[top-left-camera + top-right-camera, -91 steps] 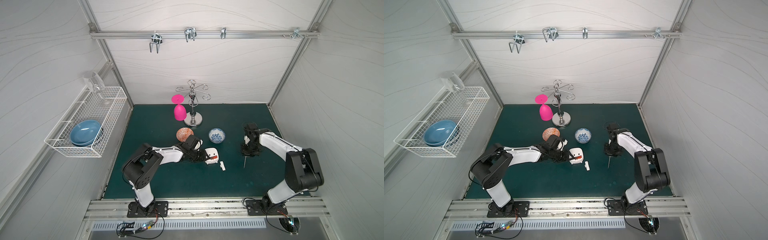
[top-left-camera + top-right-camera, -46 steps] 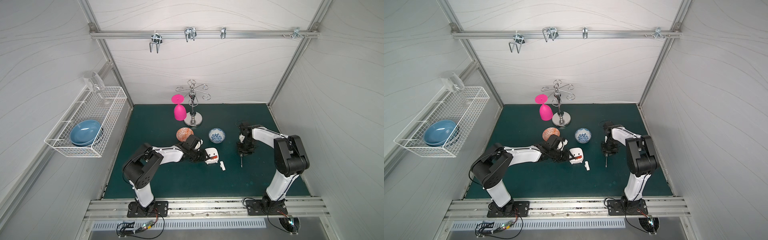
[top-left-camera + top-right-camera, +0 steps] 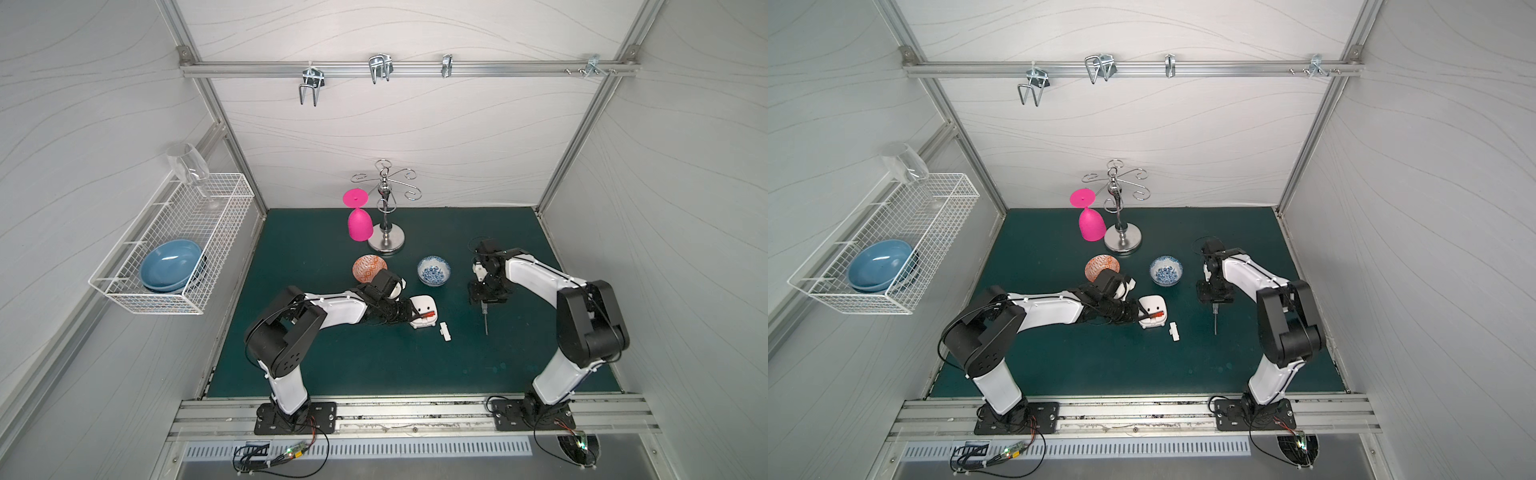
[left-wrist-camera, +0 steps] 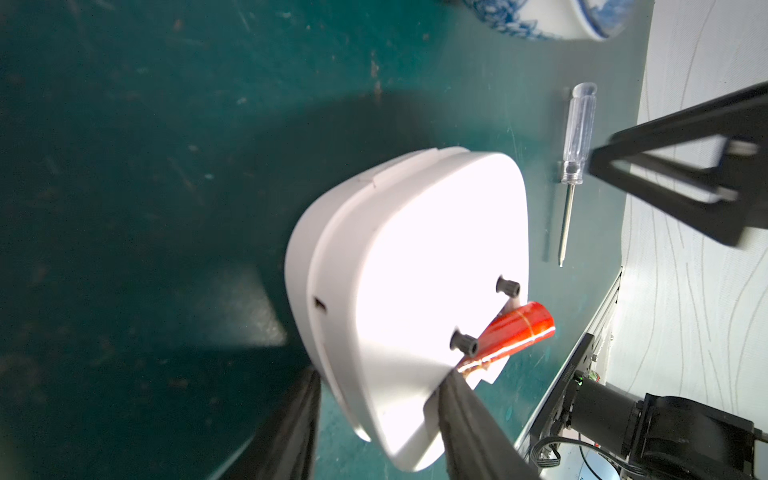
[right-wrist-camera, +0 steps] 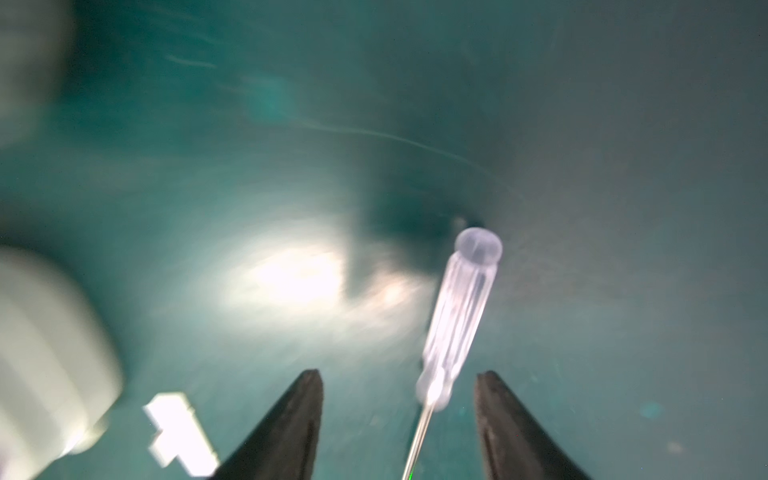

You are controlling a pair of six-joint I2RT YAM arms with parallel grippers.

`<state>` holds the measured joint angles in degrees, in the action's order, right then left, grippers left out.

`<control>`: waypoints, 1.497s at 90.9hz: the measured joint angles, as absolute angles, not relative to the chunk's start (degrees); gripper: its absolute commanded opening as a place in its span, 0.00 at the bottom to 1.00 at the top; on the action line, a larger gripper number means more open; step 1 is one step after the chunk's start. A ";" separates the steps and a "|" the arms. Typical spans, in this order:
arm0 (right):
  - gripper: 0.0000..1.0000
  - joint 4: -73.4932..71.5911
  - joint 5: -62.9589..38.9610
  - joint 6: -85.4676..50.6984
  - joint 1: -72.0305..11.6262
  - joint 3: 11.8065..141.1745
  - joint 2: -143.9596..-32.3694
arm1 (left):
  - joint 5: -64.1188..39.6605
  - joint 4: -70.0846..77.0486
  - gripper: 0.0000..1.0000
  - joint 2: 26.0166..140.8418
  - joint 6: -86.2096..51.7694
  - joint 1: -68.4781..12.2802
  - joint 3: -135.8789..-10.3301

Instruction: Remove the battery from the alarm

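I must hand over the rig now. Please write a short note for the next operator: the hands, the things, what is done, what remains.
Left hand: shut on the alarm, gripping its edge.
Right hand: open above the screwdriver, which lies loose on the mat.
Battery: sticks partly out of the alarm's back.
Done: the cover is off and lies on the mat beside the alarm.
Left to do: pull the battery fully free.

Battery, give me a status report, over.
Left pincer shut on alarm. Right pincer open over screwdriver. Battery poking out of alarm's back, not held. Cover lies apart.
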<state>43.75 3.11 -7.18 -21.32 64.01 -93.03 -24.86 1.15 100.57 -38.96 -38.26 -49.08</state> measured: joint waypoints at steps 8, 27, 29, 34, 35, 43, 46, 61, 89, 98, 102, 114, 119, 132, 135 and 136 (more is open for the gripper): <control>0.76 41.89 2.59 -2.35 -27.14 63.77 -87.35 | -24.86 1.04 0.50 100.57 -38.94 -38.26 -49.15; 0.66 38.96 -6.68 12.43 -36.16 63.46 -85.69 | -24.84 0.97 0.50 100.60 -38.79 -38.28 -49.17; 0.65 39.00 -7.66 13.72 -36.40 63.37 -85.93 | -24.84 0.97 0.50 100.60 -38.76 -38.28 -49.17; 0.64 39.03 -9.87 16.47 -37.15 63.29 -86.72 | -24.84 0.97 0.50 100.60 -38.76 -38.28 -49.17; 0.63 39.03 -10.22 17.21 -37.26 63.29 -86.94 | -24.84 0.97 0.50 100.60 -38.76 -38.28 -49.17; 0.59 39.07 -12.16 20.82 -38.17 63.35 -88.58 | -24.84 0.97 0.50 100.60 -38.76 -38.28 -49.17; 0.58 39.11 -12.62 22.09 -38.59 63.48 -89.47 | -24.84 0.97 0.50 100.60 -38.74 -38.28 -49.17; 0.48 39.99 -12.73 25.56 -40.12 65.67 -94.76 | -24.84 0.97 0.50 100.60 -38.76 -38.28 -49.17; 0.47 40.58 -9.26 27.11 -40.42 67.88 -97.78 | -24.80 0.60 0.50 100.62 -38.68 -38.28 -49.39; 0.50 40.58 -8.86 27.53 -40.49 67.88 -98.15 | -24.73 0.45 0.50 100.62 -38.63 -38.30 -49.47; 0.51 40.60 -8.80 27.70 -40.49 67.88 -98.35 | -24.67 0.43 0.50 100.62 -38.59 -38.33 -49.50; 0.51 40.60 -8.78 28.14 -40.56 67.88 -99.02 | -24.67 0.40 0.50 100.62 -38.57 -38.33 -49.50; 0.50 40.62 -8.78 28.18 -40.64 67.88 -99.42 | -24.67 0.40 0.50 100.62 -38.57 -38.33 -49.50; 0.39 40.60 -8.80 28.40 -40.99 68.27 -99.83 | -24.64 0.40 0.50 100.62 -38.54 -38.33 -49.50; 0.36 40.69 -8.80 28.47 -41.08 68.27 -99.83 | -24.64 0.40 0.50 100.62 -38.54 -38.33 -49.50; 0.35 40.71 -8.80 28.40 -41.12 68.27 -99.83 | -24.64 0.40 0.50 100.62 -38.54 -38.33 -49.50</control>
